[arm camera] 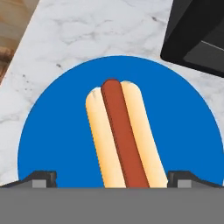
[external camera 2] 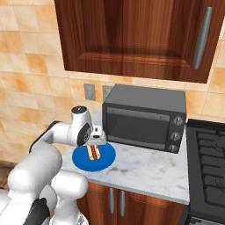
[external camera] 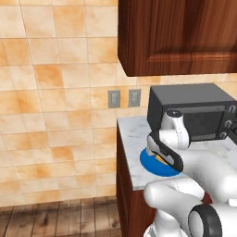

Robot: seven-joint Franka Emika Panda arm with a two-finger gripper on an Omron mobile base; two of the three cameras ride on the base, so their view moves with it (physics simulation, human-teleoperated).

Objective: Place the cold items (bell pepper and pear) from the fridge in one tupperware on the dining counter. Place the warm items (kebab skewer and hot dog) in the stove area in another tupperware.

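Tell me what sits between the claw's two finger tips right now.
In the hand view, the hot dog lies lengthwise in the gap of the open claw, resting on the blue plate. Nothing else sits between the tips.

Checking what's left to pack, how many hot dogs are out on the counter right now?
1. The hot dog lies on the blue plate on the marble counter, left of the toaster oven, directly under the open end effector. Others could be hidden behind the arm.

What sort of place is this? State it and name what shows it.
A home kitchen, rendered. A toaster oven sits on a marble counter under wooden wall cabinets, with a stove beside it and a hot dog on a blue plate.
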